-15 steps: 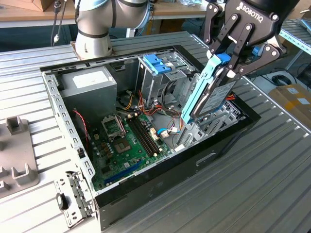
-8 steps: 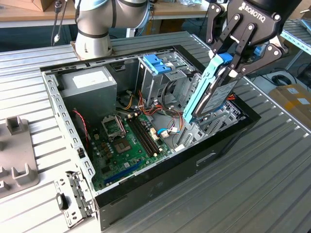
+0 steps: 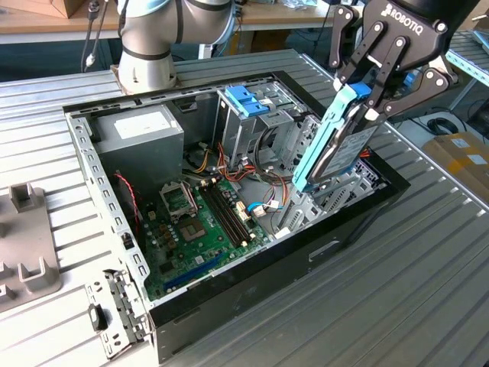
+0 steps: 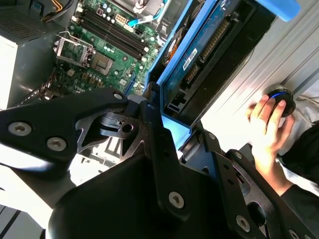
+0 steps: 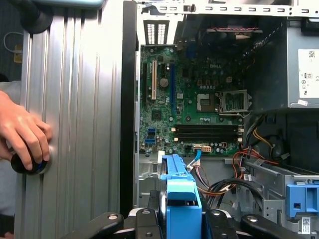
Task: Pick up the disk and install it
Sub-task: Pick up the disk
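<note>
In the exterior view my gripper (image 3: 365, 103) is shut on the disk (image 3: 353, 147), a dark grey drive in a light-blue frame. It hangs tilted, upper end between the fingers. Its lower end reaches down to the metal bay (image 3: 321, 200) at the front of the open computer case (image 3: 252, 294), on the exterior view's right; whether it touches the bay I cannot tell. In the second wrist view the disk (image 4: 204, 55) shows its circuit-board side and connectors beyond my gripper (image 4: 177, 132). In the first wrist view the disk (image 5: 182, 191) is seen edge-on between my gripper (image 5: 182, 219) fingers.
Inside the case lie a green motherboard (image 3: 202, 222), a grey power supply (image 3: 141, 134), a metal cage with a blue latch (image 3: 248, 99) and loose cables. A person's hand (image 5: 25, 134) rests on a round knob on the ribbed table. A grey fixture (image 3: 23, 245) stands at the exterior view's left.
</note>
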Tool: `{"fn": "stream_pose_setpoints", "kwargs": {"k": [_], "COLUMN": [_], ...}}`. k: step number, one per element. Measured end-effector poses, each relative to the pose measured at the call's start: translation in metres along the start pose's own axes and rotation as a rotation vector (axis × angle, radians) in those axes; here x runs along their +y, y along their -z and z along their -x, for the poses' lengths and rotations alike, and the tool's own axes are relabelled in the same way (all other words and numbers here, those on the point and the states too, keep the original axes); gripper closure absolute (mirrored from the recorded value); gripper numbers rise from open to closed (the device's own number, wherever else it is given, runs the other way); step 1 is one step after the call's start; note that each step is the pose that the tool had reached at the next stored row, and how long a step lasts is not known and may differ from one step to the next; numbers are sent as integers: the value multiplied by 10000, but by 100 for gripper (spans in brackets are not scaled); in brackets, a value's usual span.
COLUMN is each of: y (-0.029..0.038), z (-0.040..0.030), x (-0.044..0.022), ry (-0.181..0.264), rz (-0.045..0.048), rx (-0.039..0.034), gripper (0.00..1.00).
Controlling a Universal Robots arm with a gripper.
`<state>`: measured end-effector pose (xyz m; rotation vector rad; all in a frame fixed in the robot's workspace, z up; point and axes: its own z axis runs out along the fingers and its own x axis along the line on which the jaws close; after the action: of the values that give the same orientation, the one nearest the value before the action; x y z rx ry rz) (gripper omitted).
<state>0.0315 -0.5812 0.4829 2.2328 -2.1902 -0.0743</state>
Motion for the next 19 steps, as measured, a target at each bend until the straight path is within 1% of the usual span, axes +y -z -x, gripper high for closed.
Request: {"fn": "stream_pose_setpoints", "kwargs": {"k": [5,11,19], "y": [1,2,2], "z": [-1,-2,-4], "x": [-71,-125,-216], "ry": [0,0,0], "rz": [1,1,2], "rx": [0,1,0], "gripper": [63,63,63]}}
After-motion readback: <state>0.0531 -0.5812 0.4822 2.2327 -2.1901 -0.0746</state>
